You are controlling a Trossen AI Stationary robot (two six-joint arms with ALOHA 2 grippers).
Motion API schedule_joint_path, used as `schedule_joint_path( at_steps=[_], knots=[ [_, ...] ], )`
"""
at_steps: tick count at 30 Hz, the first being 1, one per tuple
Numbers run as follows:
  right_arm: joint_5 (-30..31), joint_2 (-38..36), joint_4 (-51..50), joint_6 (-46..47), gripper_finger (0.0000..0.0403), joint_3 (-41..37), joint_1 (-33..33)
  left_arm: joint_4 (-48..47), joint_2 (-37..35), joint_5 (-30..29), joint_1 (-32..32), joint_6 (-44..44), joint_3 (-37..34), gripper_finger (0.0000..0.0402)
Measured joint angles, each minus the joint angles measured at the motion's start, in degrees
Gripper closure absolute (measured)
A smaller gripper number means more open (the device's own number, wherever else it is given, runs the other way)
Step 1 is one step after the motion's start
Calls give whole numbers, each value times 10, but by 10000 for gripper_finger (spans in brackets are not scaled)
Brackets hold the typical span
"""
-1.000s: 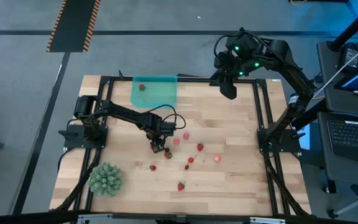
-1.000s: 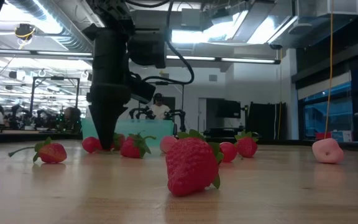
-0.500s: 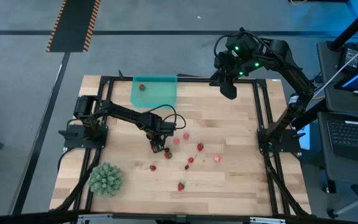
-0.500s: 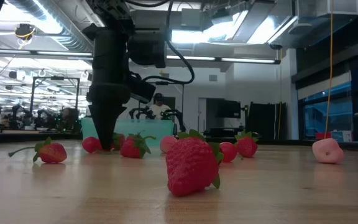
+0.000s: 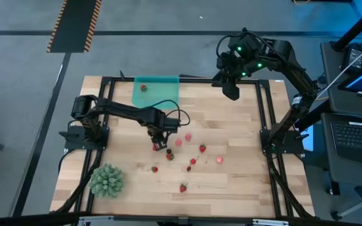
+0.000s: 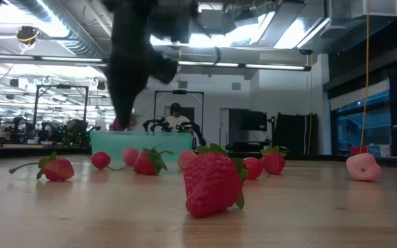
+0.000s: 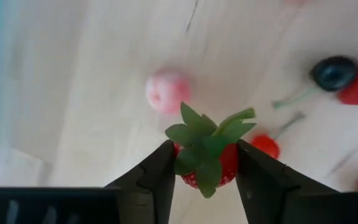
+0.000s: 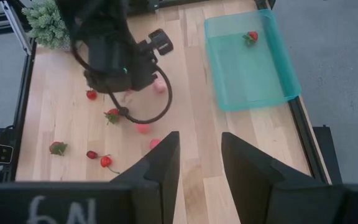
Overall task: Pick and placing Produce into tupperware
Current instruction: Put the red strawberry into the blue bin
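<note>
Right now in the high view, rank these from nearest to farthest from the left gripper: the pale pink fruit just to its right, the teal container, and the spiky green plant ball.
From the left gripper, shut on a strawberry:
1. Pale pink fruit, just to its right, mid-table.
2. Teal container, at the far edge.
3. Spiky green plant ball, at the near left corner, only somewhat farther than the container.

Teal tupperware (image 5: 156,90); red strawberries (image 5: 183,187) with green tops; pink fruit (image 7: 166,91); spiky green ball (image 5: 107,180); light wood table (image 5: 231,182); dark fingers (image 7: 159,177).
</note>
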Motion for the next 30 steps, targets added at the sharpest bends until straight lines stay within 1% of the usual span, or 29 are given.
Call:
schedule_joint_path(
  at_steps=[9, 12, 14, 18, 22, 26, 30],
  knots=[
    [0, 0, 0, 0, 282, 0, 0, -130, -39, -52, 33, 53, 134, 274],
    [0, 0, -1, 0, 282, 0, 0, -170, -67, -79, 53, 73, 166, 269],
    [0, 0, 0, 0, 282, 0, 0, -173, -90, -83, 72, 86, 177, 266],
    [0, 0, 0, -16, 282, 0, 0, -158, -139, -83, 131, 111, 179, 271],
    [0, 0, 9, -27, 282, 0, 0, -142, -162, -83, 209, 121, 179, 272],
    [0, 0, 17, -28, 282, 0, 0, -122, -158, -72, 287, 144, 179, 268],
    [0, 0, 17, -28, 282, 0, 0, -86, -129, -26, 353, 172, 178, 270]
  ],
)
